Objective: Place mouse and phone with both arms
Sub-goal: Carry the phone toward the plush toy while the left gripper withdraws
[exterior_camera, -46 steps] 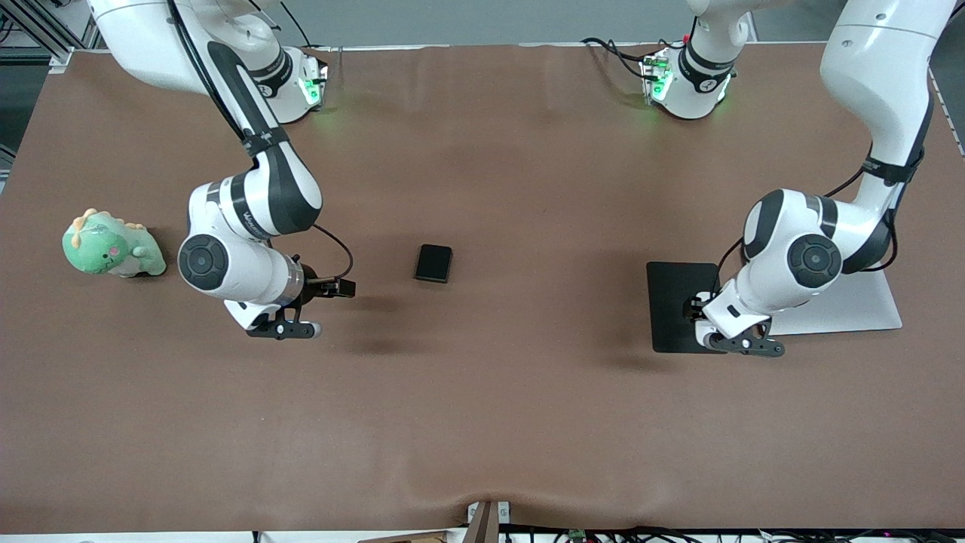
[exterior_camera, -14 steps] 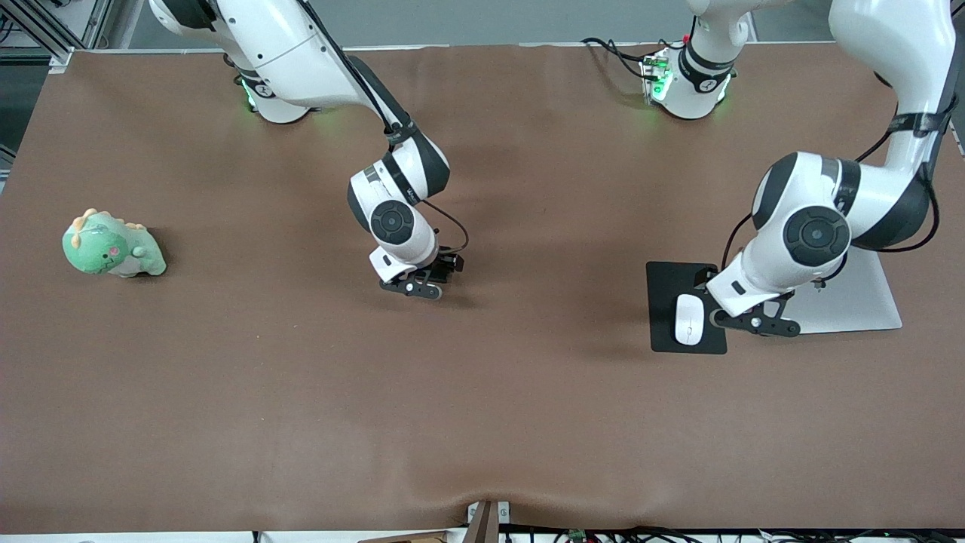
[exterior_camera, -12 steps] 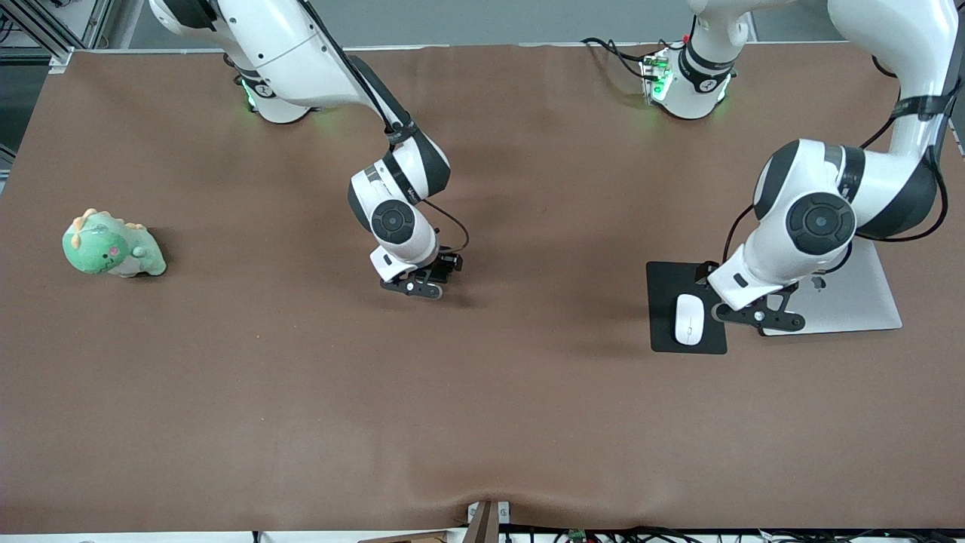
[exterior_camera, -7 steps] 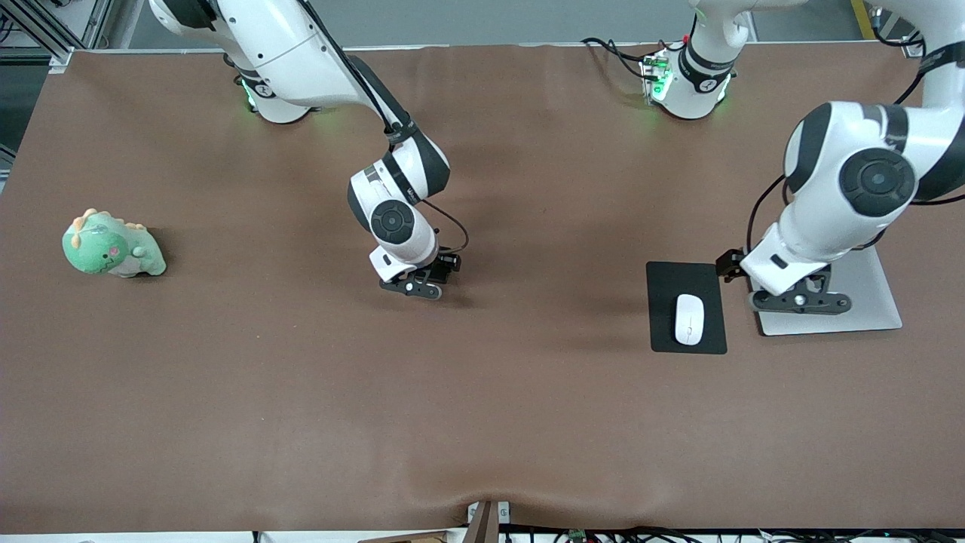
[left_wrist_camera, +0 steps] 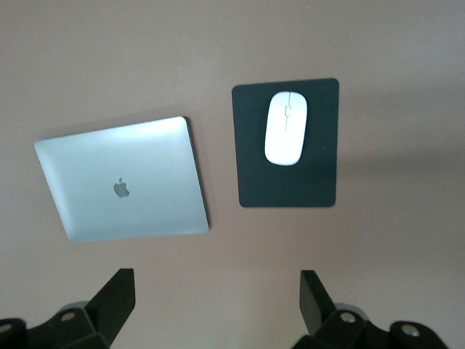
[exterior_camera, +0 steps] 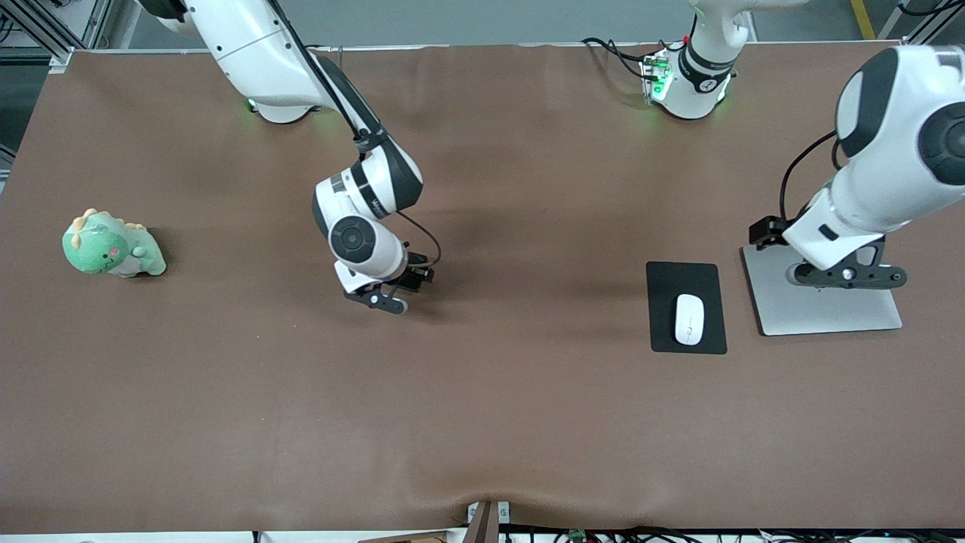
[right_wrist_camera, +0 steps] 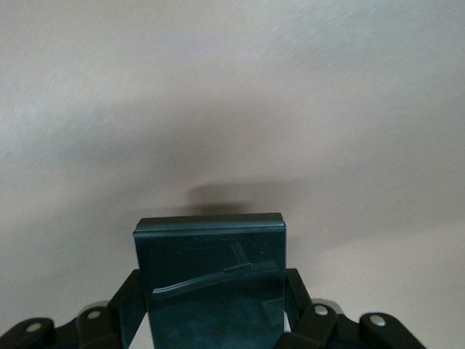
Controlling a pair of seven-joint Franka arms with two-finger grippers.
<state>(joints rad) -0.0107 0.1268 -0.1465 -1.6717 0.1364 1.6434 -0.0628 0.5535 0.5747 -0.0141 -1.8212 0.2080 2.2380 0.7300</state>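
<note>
We read one mark only: the apple logo (left_wrist_camera: 121, 189) on the lid of the closed silver laptop (exterior_camera: 825, 305), seen from the left wrist view. No other writing is legible; the lettering on the right arm's forearm is too small to make out.

We take the black mat (exterior_camera: 687, 307) as our landmark. The mouse (exterior_camera: 687, 319) lies on the mat, white, glossy and oval, with a thin grey line at its front, on the part of the mat nearer the front camera. The laptop lies flat just beside the mat, toward the left arm's end of the table, a narrow strip of table between them. The left gripper (exterior_camera: 844, 276) hangs over the laptop, its fingers spread wide and holding nothing; in its wrist view both black fingers (left_wrist_camera: 115, 298) frame bare table.

The phone (right_wrist_camera: 211, 280) is off the table, clamped between the right gripper's (exterior_camera: 379, 300) fingers. It is a black slab with rounded corners and a reflective face, lying flat in the grip. This gripper is over bare table, well apart from the mat toward the right arm's end. In the front view the wrist hides the phone.

A green plush dinosaur (exterior_camera: 110, 246) with orange spikes and a pink cheek sits farther still from the mat, near the right arm's end of the table.

The table (exterior_camera: 482, 422) is covered by a brown matte cloth, slightly rippled at its edge nearest the front camera. Nothing lies between the right gripper and the mat.
</note>
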